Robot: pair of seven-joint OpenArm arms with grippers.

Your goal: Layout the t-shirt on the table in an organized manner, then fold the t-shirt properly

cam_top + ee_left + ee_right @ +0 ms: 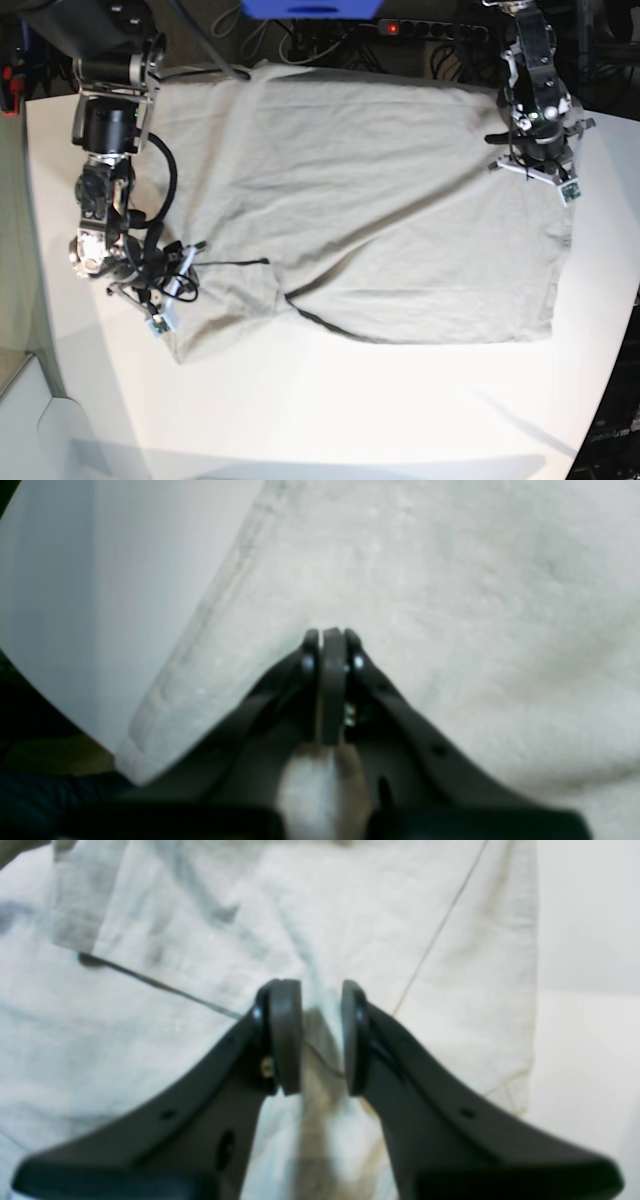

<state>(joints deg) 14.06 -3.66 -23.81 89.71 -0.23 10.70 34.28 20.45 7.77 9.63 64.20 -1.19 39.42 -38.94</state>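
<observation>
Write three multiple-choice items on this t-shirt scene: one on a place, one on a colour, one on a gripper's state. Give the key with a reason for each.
1. Where does the t-shirt lie?
A. Spread on the white table
B. Hanging off a chair
C. Bunched in a basket

2. What colour is the t-shirt?
A. Dark blue
B. Light beige-grey
C. Red

3. How does the left gripper stand?
A. Wide open above bare table
B. Out of sight in every view
C. Shut, its fingers pressed together over the cloth

Key:
1 A: the base view shows the shirt laid out across the tabletop.
2 B: all three views show pale beige-grey fabric.
3 C: the left wrist view shows no gap between the fingers, with shirt fabric below them. No cloth is pinched.
</observation>
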